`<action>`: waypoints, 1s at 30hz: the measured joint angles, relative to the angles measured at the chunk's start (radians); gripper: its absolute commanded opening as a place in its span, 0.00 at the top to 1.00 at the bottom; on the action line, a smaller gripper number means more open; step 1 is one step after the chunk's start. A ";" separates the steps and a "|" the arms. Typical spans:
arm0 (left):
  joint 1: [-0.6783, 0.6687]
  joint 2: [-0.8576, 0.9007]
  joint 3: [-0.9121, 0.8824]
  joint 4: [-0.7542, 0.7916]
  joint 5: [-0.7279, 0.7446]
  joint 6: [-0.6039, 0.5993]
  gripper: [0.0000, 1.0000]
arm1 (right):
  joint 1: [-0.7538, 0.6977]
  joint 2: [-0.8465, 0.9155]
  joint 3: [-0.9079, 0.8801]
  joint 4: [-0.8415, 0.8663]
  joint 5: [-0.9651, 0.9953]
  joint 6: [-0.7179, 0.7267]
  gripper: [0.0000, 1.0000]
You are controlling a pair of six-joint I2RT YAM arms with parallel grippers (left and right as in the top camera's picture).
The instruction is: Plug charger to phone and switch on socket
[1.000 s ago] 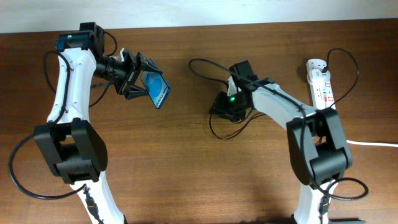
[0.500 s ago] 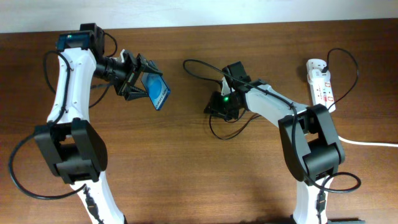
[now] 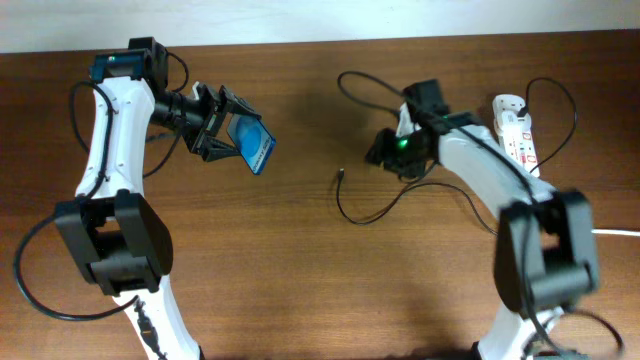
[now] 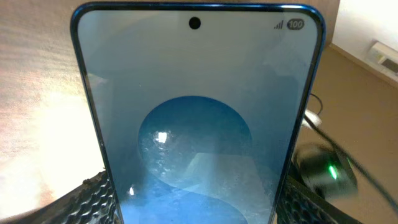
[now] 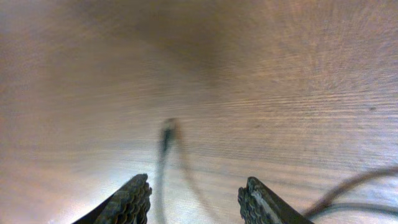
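Left tool (image 3: 230, 128) around phone (image 3: 253, 147)

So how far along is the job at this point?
Done: the left gripper holds the phone, screen lit. In hand: the right gripper hangs open above the charger tip, gripping nothing. Left: grasp the charger, plug it into the phone, switch on the socket.

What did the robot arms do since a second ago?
The right hand pulled back from over the charger tip, moving toward the socket. It is open and empty now, and the tip lies on the table. The left hand kept holding the phone up in the same spot. The socket stayed put.
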 measured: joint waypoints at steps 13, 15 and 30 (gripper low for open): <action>-0.006 0.000 0.000 -0.098 -0.008 -0.243 1.00 | 0.011 -0.267 0.001 -0.021 -0.149 -0.021 0.48; -0.019 0.000 0.000 -0.098 -0.060 -0.329 1.00 | 0.011 -0.267 0.001 -0.019 -0.156 -0.003 0.47; -0.103 0.000 0.000 -0.072 -0.184 -0.481 1.00 | 0.011 -0.267 0.001 -0.009 -0.218 0.078 0.48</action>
